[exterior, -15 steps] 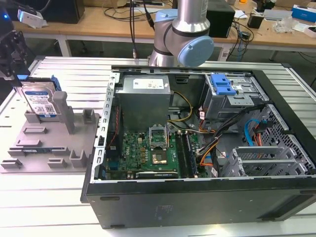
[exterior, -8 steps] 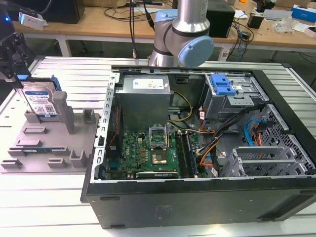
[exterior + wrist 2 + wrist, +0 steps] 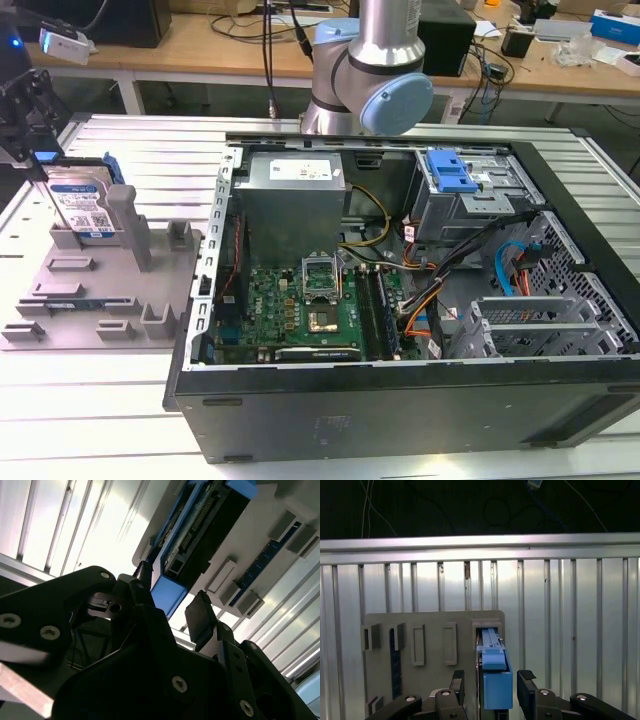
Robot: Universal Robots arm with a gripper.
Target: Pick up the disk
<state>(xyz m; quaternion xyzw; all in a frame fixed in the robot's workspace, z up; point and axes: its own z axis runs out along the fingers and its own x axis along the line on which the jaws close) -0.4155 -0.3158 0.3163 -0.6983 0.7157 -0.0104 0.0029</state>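
The disk (image 3: 82, 207) stands on edge in a slot of the grey fixture (image 3: 90, 300), at the exterior view's far left, its white-and-blue label facing the camera. My gripper (image 3: 33, 150) hangs just above its upper end. In the first wrist view the disk (image 3: 496, 677) shows its blue frame edge between the two black fingers (image 3: 526, 682), with narrow gaps on both sides. The second wrist view shows the same blue end of the disk (image 3: 167, 594) between the fingers (image 3: 200, 617). My gripper (image 3: 492, 685) (image 3: 172, 605) is open and straddles the disk's end.
An open computer case (image 3: 560, 230) with motherboard, cables and a blue drive-bay bracket (image 3: 447, 172) takes up the middle and the exterior view's right. The arm's base (image 3: 370, 70) rises behind it. The fixture (image 3: 435, 630) has several posts and slots, on a slatted metal table (image 3: 90, 420).
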